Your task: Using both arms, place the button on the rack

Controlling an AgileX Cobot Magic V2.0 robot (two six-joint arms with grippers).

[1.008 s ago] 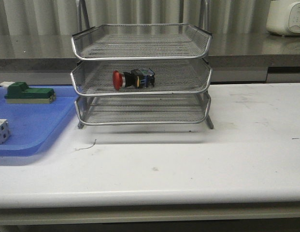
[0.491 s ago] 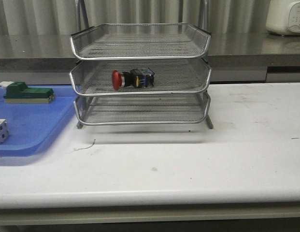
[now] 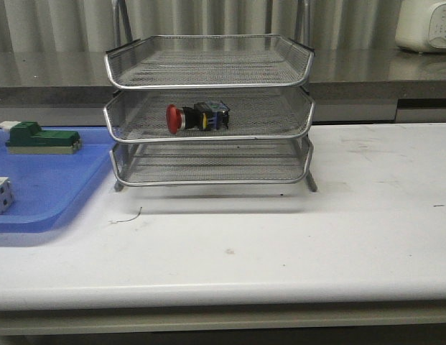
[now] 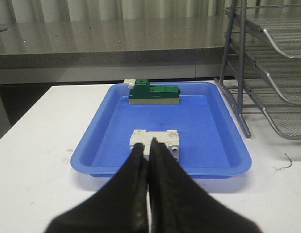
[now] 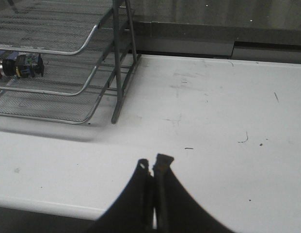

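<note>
The button (image 3: 197,117), red head to the left, lies on its side on the middle tier of the silver wire-mesh rack (image 3: 208,79). It also shows in the right wrist view as the button (image 5: 22,65) on that tier of the rack (image 5: 87,43). No arm appears in the front view. My left gripper (image 4: 150,148) is shut and empty, hovering over the near rim of the blue tray (image 4: 92,136). Shut and empty too, my right gripper (image 5: 153,165) hangs above bare white table to the right of the rack.
The blue tray (image 3: 43,187) at the left holds a green block (image 3: 42,138) and a white cube (image 3: 1,195). A thin wire scrap (image 3: 128,216) lies in front of the rack. A grey counter runs behind the table, with a white appliance (image 3: 426,25) at its far right.
The view of the rack and button shifted very slightly left and then settled; my left gripper has come down a little; nothing else has moved.
</note>
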